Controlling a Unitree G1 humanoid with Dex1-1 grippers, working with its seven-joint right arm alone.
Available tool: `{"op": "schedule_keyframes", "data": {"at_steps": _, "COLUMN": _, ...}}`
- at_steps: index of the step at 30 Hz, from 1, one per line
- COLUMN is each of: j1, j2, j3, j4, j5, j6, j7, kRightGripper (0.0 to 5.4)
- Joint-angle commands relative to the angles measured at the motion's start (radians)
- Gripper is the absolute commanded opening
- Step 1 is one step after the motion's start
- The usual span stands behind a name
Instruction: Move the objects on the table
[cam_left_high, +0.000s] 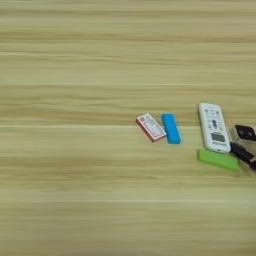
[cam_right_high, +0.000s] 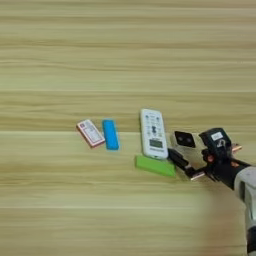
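Jaws are sitting apart, holding nothing: the right gripper (cam_right_high: 181, 148) with two black fingers is hanging just right of the glossy white plastic remote with buttons (cam_right_high: 153, 133). One finger (cam_right_high: 178, 159) is reaching toward the matte green oblong bar (cam_right_high: 155, 165), contact hard to call. Further left, the smooth blue oblong bar (cam_right_high: 110, 134) and the red-and-white flat card box (cam_right_high: 90, 133) are lying side by side on the streaky tan wood-grain table (cam_right_high: 125, 60). In the left eye view the gripper is getting cut off at the edge.

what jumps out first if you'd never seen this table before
The bright colours: a blue bar beside a red-and-white card box near the middle, and a green bar just below a white remote. At the right edge the right gripper reaches in toward the remote and green bar, close to a small black block.
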Motion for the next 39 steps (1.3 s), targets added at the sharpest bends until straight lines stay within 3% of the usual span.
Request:
{"op": "schedule_keyframes", "data": {"at_steps": 1, "j1": -0.059, "j2": -0.027, "j3": 0.025, "j4": 0.019, "j5": -0.022, "j6": 0.06, "j7": -0.048, "kRightGripper": 5.37}}
{"op": "schedule_keyframes", "data": {"at_steps": 8, "j1": -0.09, "j2": -0.021, "j3": 0.049, "j4": 0.045, "j5": -0.021, "j6": 0.151, "j7": -0.065, "kRightGripper": 5.37}}
{"op": "schedule_keyframes", "data": {"at_steps": 15, "j1": -0.07, "j2": -0.031, "j3": 0.073, "j4": 0.022, "j5": -0.034, "j6": 0.202, "j7": -0.067, "kRightGripper": 5.37}}
{"op": "schedule_keyframes", "data": {"at_steps": 28, "j1": 0.057, "j2": -0.091, "j3": 0.104, "j4": -0.184, "j5": -0.043, "j6": 0.266, "j7": -0.058, "kRightGripper": 4.23}}
{"op": "schedule_keyframes", "data": {"at_steps": 39, "j1": 0.089, "j2": -0.115, "j3": 0.09, "j4": -0.249, "j5": -0.034, "j6": 0.301, "j7": -0.073, "kRightGripper": 3.24}}
